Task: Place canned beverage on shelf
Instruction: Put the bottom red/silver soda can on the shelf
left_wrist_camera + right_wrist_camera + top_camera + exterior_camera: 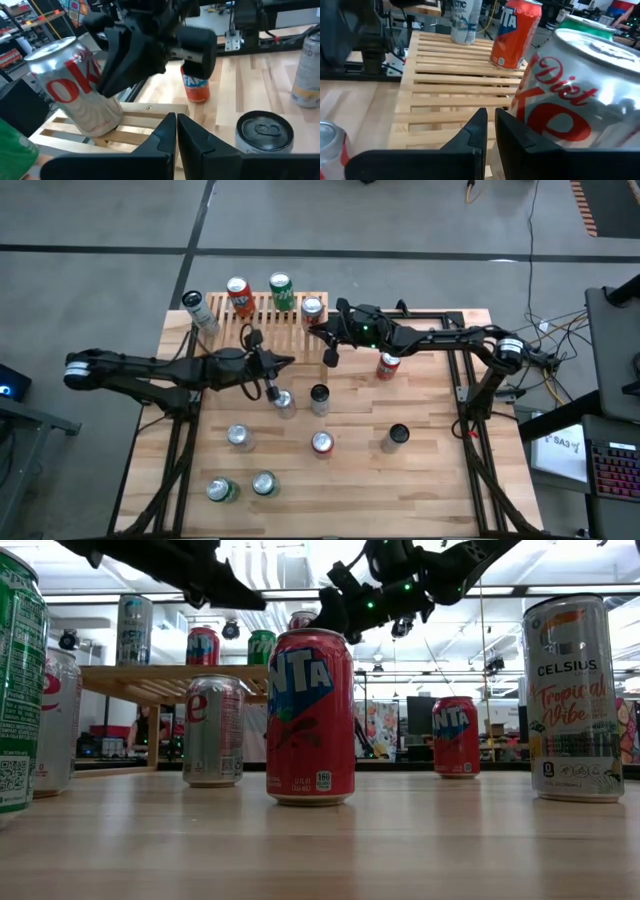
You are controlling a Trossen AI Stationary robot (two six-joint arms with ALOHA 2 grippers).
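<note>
The shelf [268, 323] holds four cans, and the Diet Coke can [312, 309] stands at its right end, so this drink looks already placed. The right gripper [328, 343] sits just beside the shelf's right end, next to that can, with its fingers together and holding nothing, so I think it should pull away gently and not bump the can. The left gripper [268, 367] is near the shelf's front edge, fingers together and empty, and it should keep clear of the cans too.
</note>
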